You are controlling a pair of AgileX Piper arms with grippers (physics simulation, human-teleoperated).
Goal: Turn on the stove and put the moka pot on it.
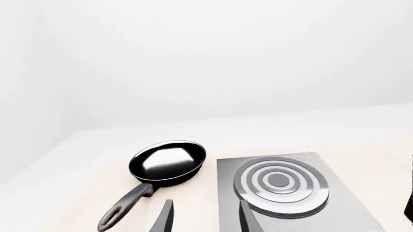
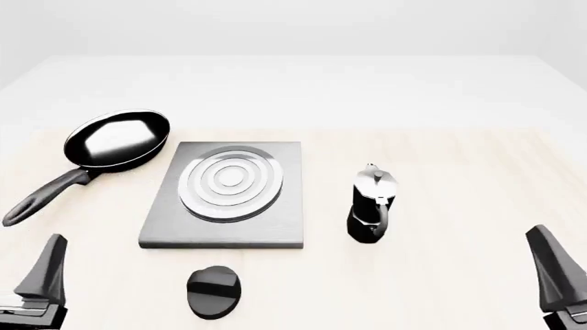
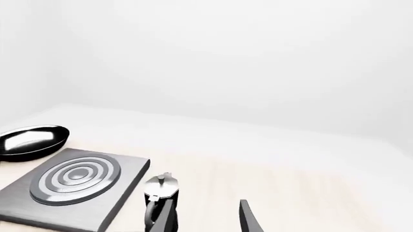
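Observation:
The stove (image 2: 225, 220) is a flat dark-grey slab with a silver ring burner (image 2: 229, 181), at the table's middle left. Its separate black round knob (image 2: 214, 292) lies just in front of it. The moka pot (image 2: 372, 204) stands upright on the table right of the stove, handle toward me. My left gripper (image 2: 55, 247) is open and empty at the front left, well short of the stove (image 1: 293, 212). My right gripper (image 2: 541, 240) is open and empty at the front right, far from the pot (image 3: 158, 189). The knob is out of both wrist views.
A long-handled black frying pan (image 2: 117, 139) lies left of and behind the stove, its handle pointing to the front left. It also shows in the left wrist view (image 1: 168, 162) and the right wrist view (image 3: 32, 140). The light wooden table (image 2: 458, 165) ends at a white back area.

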